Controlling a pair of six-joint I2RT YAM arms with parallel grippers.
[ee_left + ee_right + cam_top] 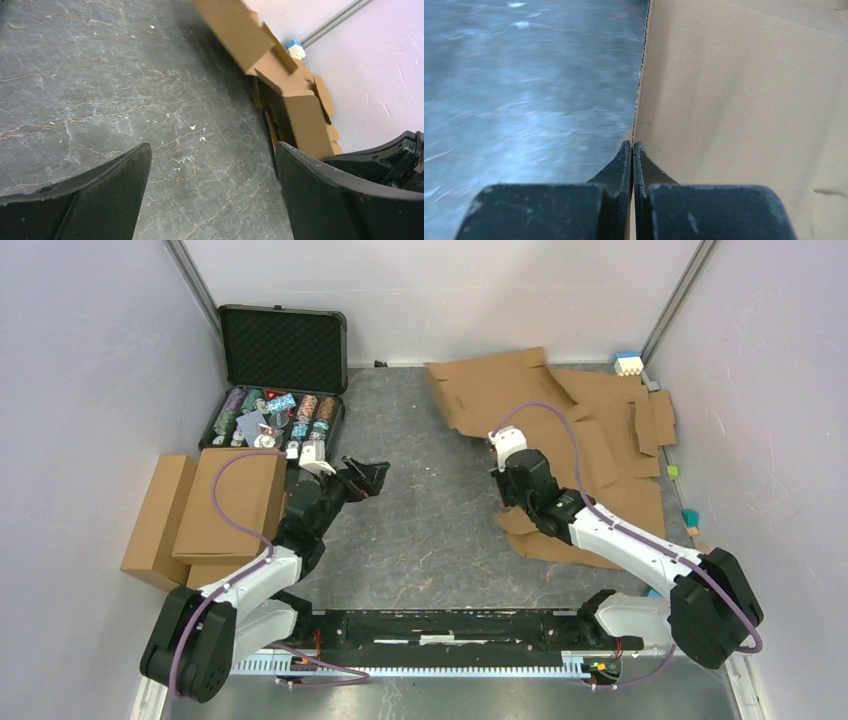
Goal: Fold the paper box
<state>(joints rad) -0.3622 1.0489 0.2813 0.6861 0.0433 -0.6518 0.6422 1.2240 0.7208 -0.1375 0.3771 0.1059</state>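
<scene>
The paper box (545,543) is a flat brown cardboard sheet on the right side of the table, at the back left of a pile of similar sheets (560,410). In the right wrist view its left edge runs straight into my closed fingers, and the sheet (749,100) fills the right half. My right gripper (507,505) (632,147) is shut on that edge. My left gripper (365,477) (212,150) is open and empty over bare table left of centre. It faces the cardboard pile (300,115).
An open black case of poker chips (280,380) stands at the back left. Folded brown boxes (225,505) are stacked by the left wall. A blue and white block (628,362) and small coloured blocks (690,515) lie along the right wall.
</scene>
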